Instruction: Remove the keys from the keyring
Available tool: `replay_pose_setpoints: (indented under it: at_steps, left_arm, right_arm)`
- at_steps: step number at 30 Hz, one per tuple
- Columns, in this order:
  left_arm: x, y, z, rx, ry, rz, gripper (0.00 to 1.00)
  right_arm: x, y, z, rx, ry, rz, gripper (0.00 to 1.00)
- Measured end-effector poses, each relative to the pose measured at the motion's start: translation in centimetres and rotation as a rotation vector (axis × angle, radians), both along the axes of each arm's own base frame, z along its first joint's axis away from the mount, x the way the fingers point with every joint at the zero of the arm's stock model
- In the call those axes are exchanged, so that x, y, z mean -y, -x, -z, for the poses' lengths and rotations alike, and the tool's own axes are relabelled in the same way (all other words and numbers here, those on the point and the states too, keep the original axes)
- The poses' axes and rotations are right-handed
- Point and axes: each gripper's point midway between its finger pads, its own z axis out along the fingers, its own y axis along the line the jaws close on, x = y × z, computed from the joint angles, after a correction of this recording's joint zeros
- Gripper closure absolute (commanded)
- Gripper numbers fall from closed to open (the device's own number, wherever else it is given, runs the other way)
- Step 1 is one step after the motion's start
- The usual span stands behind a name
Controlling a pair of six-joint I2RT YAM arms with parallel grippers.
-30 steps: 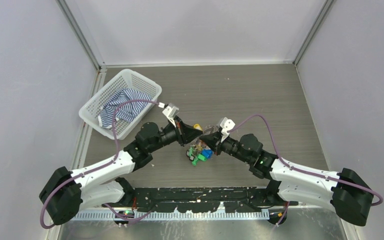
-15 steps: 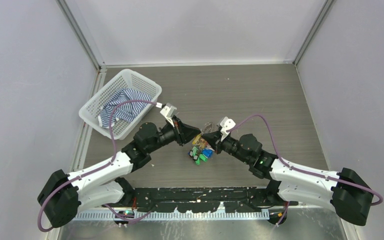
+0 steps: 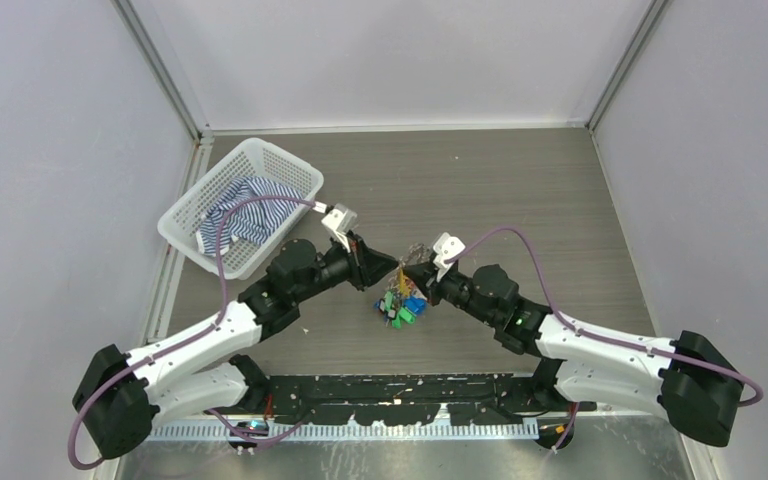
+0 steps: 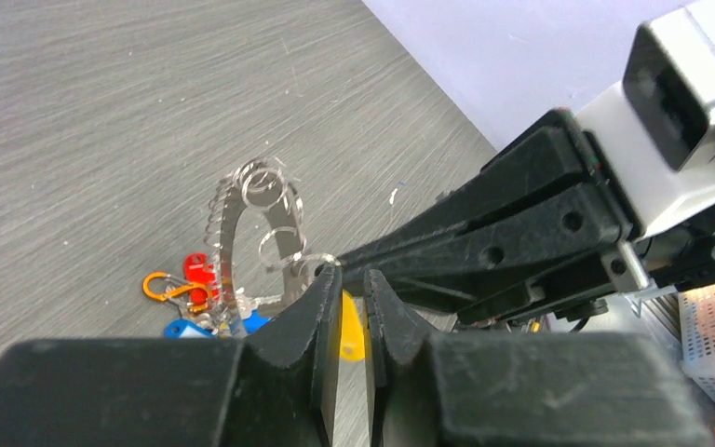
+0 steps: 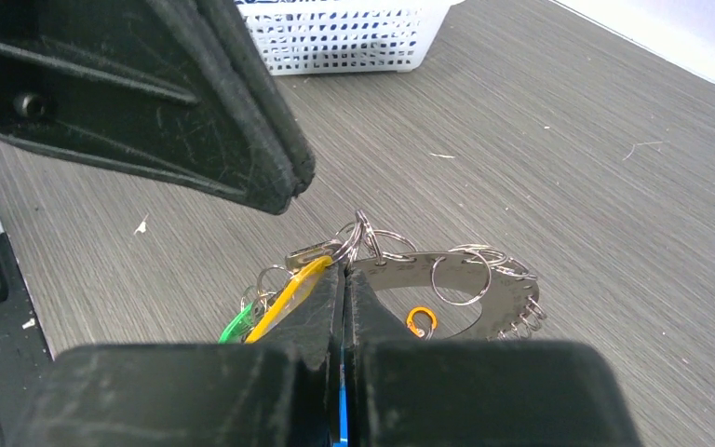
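The keyring (image 5: 400,272) is a flat curved metal plate hung with small split rings; it also shows in the left wrist view (image 4: 228,223). My right gripper (image 5: 344,272) is shut on its edge, holding it well above the table. The keys (image 3: 400,303) hang below it in a bunch of coloured tags, with a yellow tag (image 5: 284,298) and a green one by the right fingers. My left gripper (image 4: 346,272) is slightly open and empty, its tip just short of the ring opposite the right gripper (image 3: 412,272). In the top view the left gripper (image 3: 390,266) faces it.
A white mesh basket (image 3: 272,148) with a striped cloth (image 3: 245,215) stands at the back left of the wooden table. A small orange carabiner (image 5: 419,321) hangs with the keys. Grey walls enclose the table on three sides.
Both grippers have shifted slightly to the left with the bunch. The yellow tag seen by the left gripper's tip one second ago still shows in the top view.
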Motion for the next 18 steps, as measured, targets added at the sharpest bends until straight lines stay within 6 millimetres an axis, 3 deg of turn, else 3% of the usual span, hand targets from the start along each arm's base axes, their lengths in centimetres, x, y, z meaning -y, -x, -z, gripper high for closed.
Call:
replay_pose_setpoints:
  at_steps: [8,13,18]
  left_arm:
    - [0.8,-0.8,-2.1,-0.050,-0.023,-0.007,0.84]
    - [-0.1,-1.4,-0.4,-0.188,-0.049,-0.102,0.83]
    - [-1.2,-2.1,1.4,-0.314,-0.012,-0.183,0.84]
  right_arm:
    - [-0.9,0.5,-0.1,0.024,0.074,-0.022,0.99]
    - [-2.0,0.9,-0.6,0.045,0.173,-0.033,0.99]
    - [-1.6,0.8,-1.2,0.048,0.275,-0.034,0.99]
